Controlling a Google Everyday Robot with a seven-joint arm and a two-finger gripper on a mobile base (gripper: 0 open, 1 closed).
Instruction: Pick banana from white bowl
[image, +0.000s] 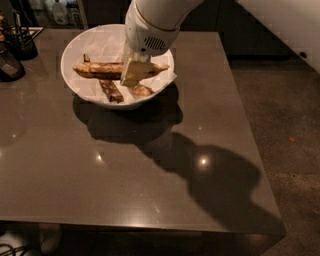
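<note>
One grey-brown table (125, 190) fills the near part of the camera view, its front edge closest to us, and small glints of light lie on its glossy top. Across its right half we note a broad dark shadow (215, 175), which runs back towards the bowl.

Further back, left of centre, stands the white bowl (67, 55), lined with crinkled white paper (107, 42). Three pieces of fruit lie in it. Nearest to us are a thin dark brown banana (111, 91), set at an angle, and just to its right a short brown stub (141, 90). Behind them the banana (97, 70), dull yellow blotched with brown, lies roughly crosswise in the bowl.

We record the gripper (134, 74) down inside the bowl, directly over the right-hand portion of the banana, so that it covers part of the fruit. The banana's left length and its right tip show on either side of it. We cannot tell whether the gripper is spread or closed on the fruit. The white arm (150, 25) rises from it towards the top of the view.

At the far left edge of the table stand dark containers (10, 62). To the right of the table lies a dark speckled floor (285, 115).
</note>
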